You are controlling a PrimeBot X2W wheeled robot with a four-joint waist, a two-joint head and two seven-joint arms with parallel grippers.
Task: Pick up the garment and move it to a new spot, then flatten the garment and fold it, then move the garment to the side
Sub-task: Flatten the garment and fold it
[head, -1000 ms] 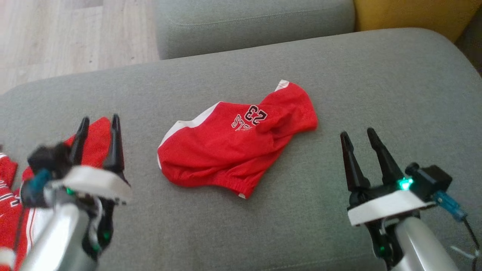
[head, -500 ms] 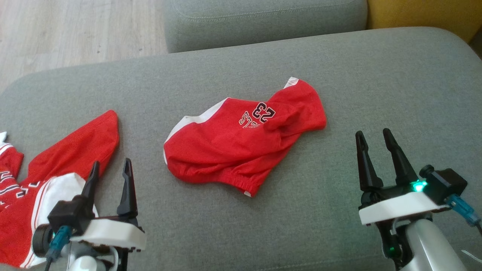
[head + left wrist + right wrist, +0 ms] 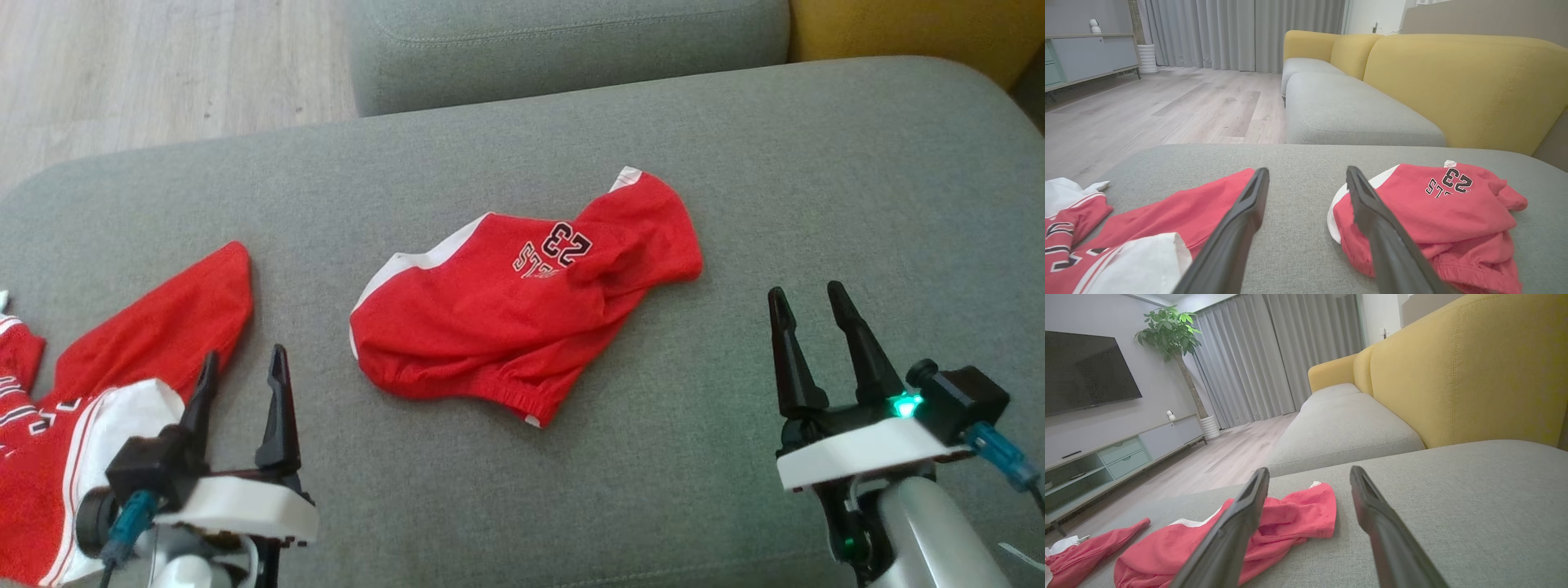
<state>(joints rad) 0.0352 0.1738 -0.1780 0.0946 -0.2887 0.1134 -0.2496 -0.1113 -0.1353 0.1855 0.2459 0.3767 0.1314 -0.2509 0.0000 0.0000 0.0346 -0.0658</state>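
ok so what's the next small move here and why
Probably reach the right end effector toward the shorts. They lie crumpled on the cushion, untouched; it stands open and empty beside them, while the left end effector, open too, sits by the jersey.

Living room: sofa [image 3: 1453, 375], television [image 3: 1086, 371], curtains [image 3: 1274, 355]
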